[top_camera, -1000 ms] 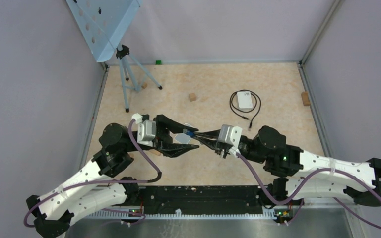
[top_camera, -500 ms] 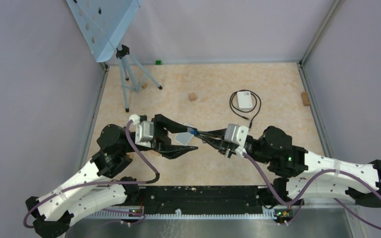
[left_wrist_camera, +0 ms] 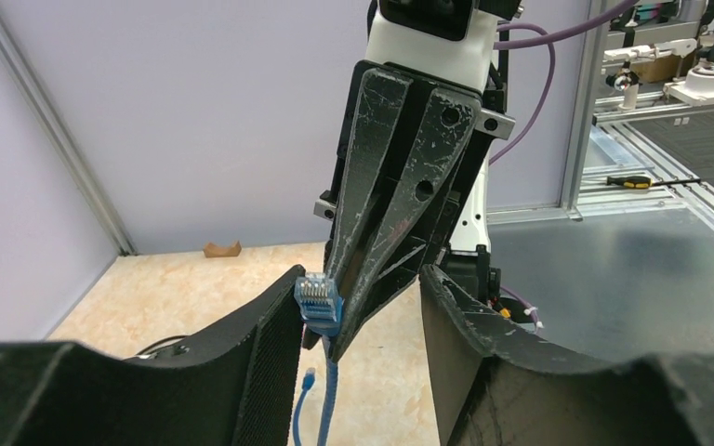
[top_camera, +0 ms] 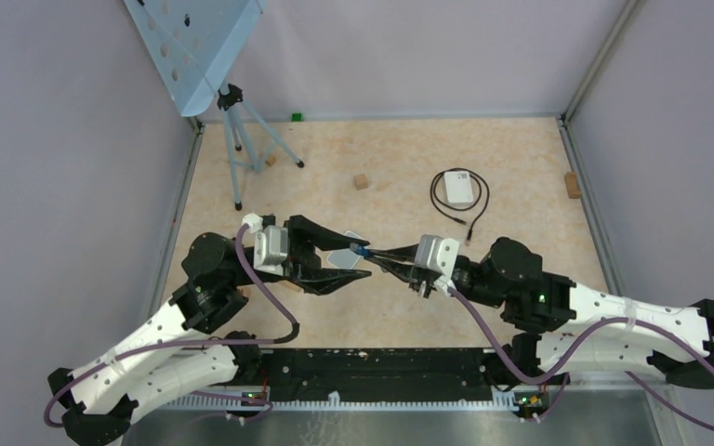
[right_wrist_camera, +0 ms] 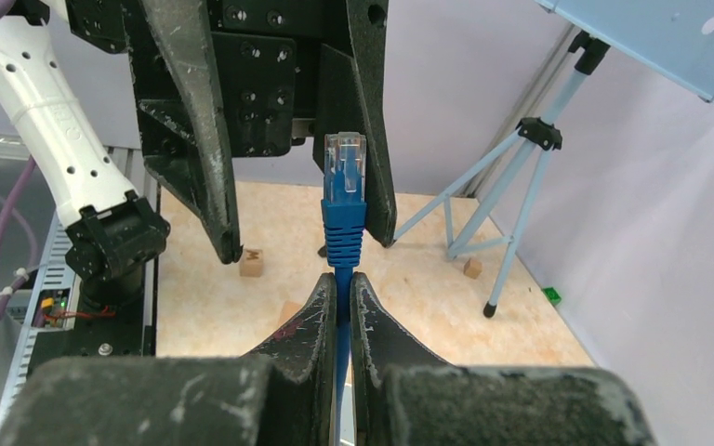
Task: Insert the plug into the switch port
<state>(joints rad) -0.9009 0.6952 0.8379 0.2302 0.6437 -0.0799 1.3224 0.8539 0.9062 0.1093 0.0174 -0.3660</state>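
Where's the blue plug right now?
Top view, table centre: the blue plug sticks out of the shut right gripper, between the open fingers of the left gripper, close to one pad.

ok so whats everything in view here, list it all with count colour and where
panel: one, light blue with holes, far left corner, on the tripod
tripod: one, light blue with black head, far left
cube: one, green, far edge
wooden blocks: at least four, tan, scattered about
switch: one, white, far right of centre
black cable: one, looped round the switch
plug: one, clear tip with blue boot, centre, where the claws meet
left arm, right arm: white with black joints, near edge
left claw: black, open, fingers either side of the plug
right claw: black, shut on the plug
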